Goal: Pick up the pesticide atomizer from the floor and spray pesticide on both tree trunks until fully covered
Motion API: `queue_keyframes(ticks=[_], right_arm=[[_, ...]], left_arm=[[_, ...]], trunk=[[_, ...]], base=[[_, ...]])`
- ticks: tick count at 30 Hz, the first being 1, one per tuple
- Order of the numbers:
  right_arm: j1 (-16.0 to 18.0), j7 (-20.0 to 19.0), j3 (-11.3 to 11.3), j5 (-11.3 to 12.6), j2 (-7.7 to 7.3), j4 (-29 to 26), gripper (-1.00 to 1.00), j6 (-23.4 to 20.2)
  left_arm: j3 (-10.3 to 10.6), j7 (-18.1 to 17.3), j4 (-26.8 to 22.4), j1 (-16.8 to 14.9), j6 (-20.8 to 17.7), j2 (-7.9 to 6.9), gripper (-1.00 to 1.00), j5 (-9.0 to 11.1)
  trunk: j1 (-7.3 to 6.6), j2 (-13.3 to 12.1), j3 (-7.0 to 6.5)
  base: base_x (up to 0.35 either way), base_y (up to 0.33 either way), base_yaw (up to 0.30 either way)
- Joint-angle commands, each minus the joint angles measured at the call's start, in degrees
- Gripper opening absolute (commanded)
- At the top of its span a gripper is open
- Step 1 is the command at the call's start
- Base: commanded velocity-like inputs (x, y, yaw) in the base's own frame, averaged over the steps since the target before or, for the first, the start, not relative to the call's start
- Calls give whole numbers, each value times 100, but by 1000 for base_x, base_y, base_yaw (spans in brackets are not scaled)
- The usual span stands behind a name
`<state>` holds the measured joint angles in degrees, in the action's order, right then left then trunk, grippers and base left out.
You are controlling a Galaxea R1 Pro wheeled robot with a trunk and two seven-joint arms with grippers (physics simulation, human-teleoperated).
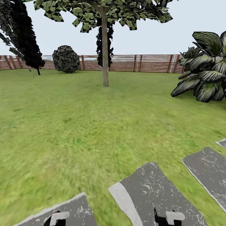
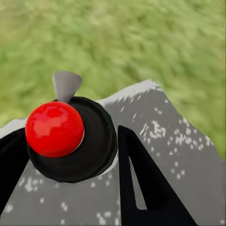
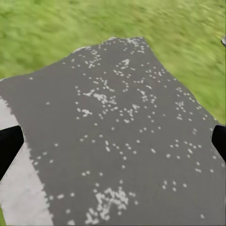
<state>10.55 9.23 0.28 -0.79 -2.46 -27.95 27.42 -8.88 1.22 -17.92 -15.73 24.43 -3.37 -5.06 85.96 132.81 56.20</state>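
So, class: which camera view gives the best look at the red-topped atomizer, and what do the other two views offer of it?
The left wrist view: the atomizer sits close up between the left gripper's dark fingers, red ball top and grey nozzle plain. The head view gives just a speck of red at the left gripper. The right wrist view looks down on a grey paving slab and grass.

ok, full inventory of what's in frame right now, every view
tall tree with bare grey-brown trunk: 1, dark green leaf clumps on top, mid-lawn ahead
narrow black-foliaged trees: far left and behind the tall tree, by the fence
round dark bush: 1, at the fence
broad-leafed palm plant: 1, dark green, right edge
brown slatted wooden fence: 1, across the back
green lawn: blurry, covers the ground
grey speckled paving slabs: about four, near the robot
black atomizer with red ball top: 1, between the left fingers
left gripper: shut on the atomizer
right gripper: open, above a slab
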Motion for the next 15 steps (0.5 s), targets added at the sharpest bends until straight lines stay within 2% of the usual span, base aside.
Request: queue_keyframes(ticks=[1,15], right_arm=[[0,0,0,0,0,0,100,0],[0,0,-2,0,0,0,100,0]], left_arm=[[0,1,-1,0,0,-1,-100,-1],[0,1,-1,0,0,-4,-100,-4]], trunk=[[0,0,0],[0,0,0]], base=[[338,0,0],[339,0,0]])
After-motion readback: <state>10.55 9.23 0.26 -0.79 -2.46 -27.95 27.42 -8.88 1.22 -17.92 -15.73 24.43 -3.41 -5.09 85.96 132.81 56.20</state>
